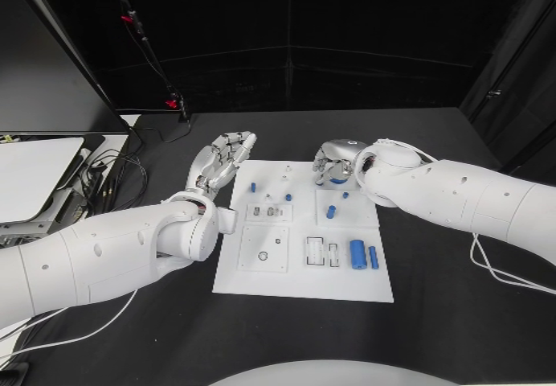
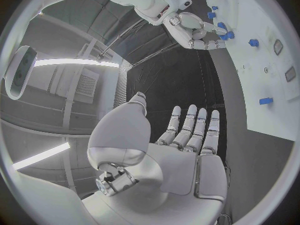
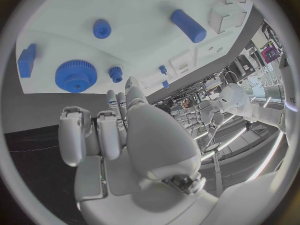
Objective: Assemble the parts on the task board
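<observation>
You're at the reach step: right hand hovers over the task board at 1 o'clock, fingers curled, nothing held. Left hand flat, empty, off the 11 o'clock edge. Large blue gear lies nearest; lower onto it next, I'd say.

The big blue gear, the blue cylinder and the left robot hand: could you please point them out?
big blue gear (image 3: 75, 76), right wrist view, toothed face.
blue cylinder (image 3: 188, 25), right wrist view, its side.
left robot hand (image 2: 187, 150), left wrist view, palm.

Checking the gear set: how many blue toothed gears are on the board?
2: a large gear and a small gear right beside it, near the task board's edge; more may be hidden.
</observation>
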Robot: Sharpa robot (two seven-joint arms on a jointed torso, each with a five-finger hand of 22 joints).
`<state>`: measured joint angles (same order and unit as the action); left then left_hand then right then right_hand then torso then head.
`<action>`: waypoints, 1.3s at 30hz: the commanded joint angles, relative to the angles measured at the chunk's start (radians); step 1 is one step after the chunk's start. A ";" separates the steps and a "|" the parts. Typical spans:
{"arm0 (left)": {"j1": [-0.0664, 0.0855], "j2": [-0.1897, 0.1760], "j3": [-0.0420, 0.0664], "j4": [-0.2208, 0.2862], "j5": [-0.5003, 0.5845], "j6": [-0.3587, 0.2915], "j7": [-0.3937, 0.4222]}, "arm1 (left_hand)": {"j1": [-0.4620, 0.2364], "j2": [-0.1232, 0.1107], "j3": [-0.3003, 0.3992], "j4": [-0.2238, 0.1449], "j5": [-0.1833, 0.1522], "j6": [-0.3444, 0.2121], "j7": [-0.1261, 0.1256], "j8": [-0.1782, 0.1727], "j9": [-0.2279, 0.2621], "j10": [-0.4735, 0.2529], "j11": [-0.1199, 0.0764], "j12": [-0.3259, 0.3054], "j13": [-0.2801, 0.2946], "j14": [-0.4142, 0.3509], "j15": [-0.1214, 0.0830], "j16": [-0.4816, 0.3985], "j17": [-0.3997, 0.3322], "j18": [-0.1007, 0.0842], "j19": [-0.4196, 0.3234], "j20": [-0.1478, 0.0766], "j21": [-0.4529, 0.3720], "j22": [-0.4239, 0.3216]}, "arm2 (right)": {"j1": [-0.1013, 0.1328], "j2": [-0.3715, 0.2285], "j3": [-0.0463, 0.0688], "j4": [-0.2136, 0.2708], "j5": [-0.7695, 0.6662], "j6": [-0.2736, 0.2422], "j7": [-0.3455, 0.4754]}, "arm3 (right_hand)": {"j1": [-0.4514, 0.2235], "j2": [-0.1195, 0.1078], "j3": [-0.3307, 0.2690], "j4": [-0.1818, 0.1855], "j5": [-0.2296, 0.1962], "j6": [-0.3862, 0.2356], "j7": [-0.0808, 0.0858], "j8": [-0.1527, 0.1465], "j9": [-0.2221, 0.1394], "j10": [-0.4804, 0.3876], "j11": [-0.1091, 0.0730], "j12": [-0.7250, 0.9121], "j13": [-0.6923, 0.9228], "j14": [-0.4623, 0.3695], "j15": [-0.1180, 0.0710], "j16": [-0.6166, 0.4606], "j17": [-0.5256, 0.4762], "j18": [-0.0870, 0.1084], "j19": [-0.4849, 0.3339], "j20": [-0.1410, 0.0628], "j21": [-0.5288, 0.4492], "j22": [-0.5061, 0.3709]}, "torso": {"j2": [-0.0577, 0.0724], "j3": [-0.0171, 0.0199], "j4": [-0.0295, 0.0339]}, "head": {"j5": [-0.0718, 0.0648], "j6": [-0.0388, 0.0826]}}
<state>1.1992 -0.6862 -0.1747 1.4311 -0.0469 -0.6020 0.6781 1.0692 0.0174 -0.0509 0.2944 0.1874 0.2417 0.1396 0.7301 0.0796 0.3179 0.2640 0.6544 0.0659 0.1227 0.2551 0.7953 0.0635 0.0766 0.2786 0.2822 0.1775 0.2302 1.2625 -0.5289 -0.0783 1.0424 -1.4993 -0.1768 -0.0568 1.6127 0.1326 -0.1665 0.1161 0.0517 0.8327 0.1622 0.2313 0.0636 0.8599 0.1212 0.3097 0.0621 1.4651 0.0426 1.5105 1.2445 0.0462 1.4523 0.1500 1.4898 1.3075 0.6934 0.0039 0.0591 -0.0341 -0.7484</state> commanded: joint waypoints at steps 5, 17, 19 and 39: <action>0.001 0.001 0.001 -0.001 -0.007 0.011 0.312 | -0.002 0.010 -0.002 -0.002 0.004 0.003 0.158 0.004 -0.001 0.003 0.001 0.006 -0.001 -0.002 0.006 0.006 0.001 0.019 -0.001 0.005 0.004 0.001 | -0.003 0.013 0.001 -0.015 -0.034 0.043 -0.024 | 0.013 -0.003 0.008 0.002 -0.004 0.012 -0.003 -0.010 0.002 0.016 -0.003 -0.009 0.001 0.044 -0.003 -0.004 -0.003 0.004 -0.009 -0.002 -0.005 0.057 | 0.000 -0.0004 -0.0004 | -0.001 -0.001; 0.001 0.003 0.001 -0.006 -0.007 0.017 0.309 | -0.001 0.012 -0.002 -0.002 0.005 0.003 0.158 0.004 -0.002 0.003 0.001 0.006 -0.001 -0.002 0.007 0.007 0.001 0.019 0.003 0.006 0.007 0.004 | -0.011 0.024 0.001 -0.028 -0.046 0.076 -0.030 | 0.022 0.001 0.014 0.012 -0.004 0.032 -0.013 -0.025 0.003 0.059 -0.003 -0.018 0.000 0.044 -0.003 -0.007 -0.005 0.005 -0.010 -0.002 -0.008 0.055 | 0.000 -0.0009 -0.0006 | -0.001 -0.009; 0.001 0.003 0.001 -0.007 -0.007 0.019 0.309 | -0.001 0.013 -0.002 -0.002 0.005 0.003 0.158 0.004 -0.002 0.003 0.001 0.006 -0.001 -0.002 0.007 0.007 0.001 0.019 0.003 0.006 0.007 0.005 | -0.013 0.025 0.001 -0.029 -0.048 0.079 -0.031 | 0.021 0.002 0.014 0.016 -0.004 0.039 -0.014 -0.026 0.003 0.068 -0.004 -0.020 0.000 0.044 -0.004 -0.007 -0.006 0.005 -0.010 -0.002 -0.008 0.054 | 0.000 -0.0008 -0.0001 | -0.002 -0.011; 0.001 0.004 0.001 -0.010 -0.007 0.024 0.305 | 0.006 0.019 -0.005 -0.003 0.009 0.009 0.158 0.007 -0.004 0.007 0.000 0.009 -0.001 0.000 0.007 0.008 0.002 0.019 0.000 0.005 0.007 0.003 | -0.024 0.045 0.001 -0.046 -0.062 0.097 -0.092 | 0.070 0.013 0.040 0.027 -0.004 0.092 -0.017 -0.044 0.006 0.146 -0.025 -0.068 -0.001 0.044 -0.020 -0.013 -0.013 0.007 -0.014 -0.016 -0.014 0.045 | -0.001 -0.0013 -0.0002 | 0.001 -0.017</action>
<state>1.1989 -0.6835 -0.1749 1.4211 -0.0471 -0.5885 0.6781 1.0772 0.0253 -0.0509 0.2944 0.1910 0.2417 0.1396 0.7341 0.0773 0.3179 0.2640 0.6581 0.0658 0.1227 0.2551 0.7993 0.0634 0.0767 0.2786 0.2822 0.1813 0.2333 1.2442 -0.4842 -0.0741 0.9982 -1.5459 -0.1136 -0.1155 1.6755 0.1466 -0.1312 0.1419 0.0517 0.9223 0.1449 0.1854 0.0687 1.0022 0.0955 0.2460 0.0609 1.4646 0.0279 1.5007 1.2324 0.0463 1.4418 0.1394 1.4821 1.3074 0.6923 0.0027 0.0585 -0.0319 -0.7654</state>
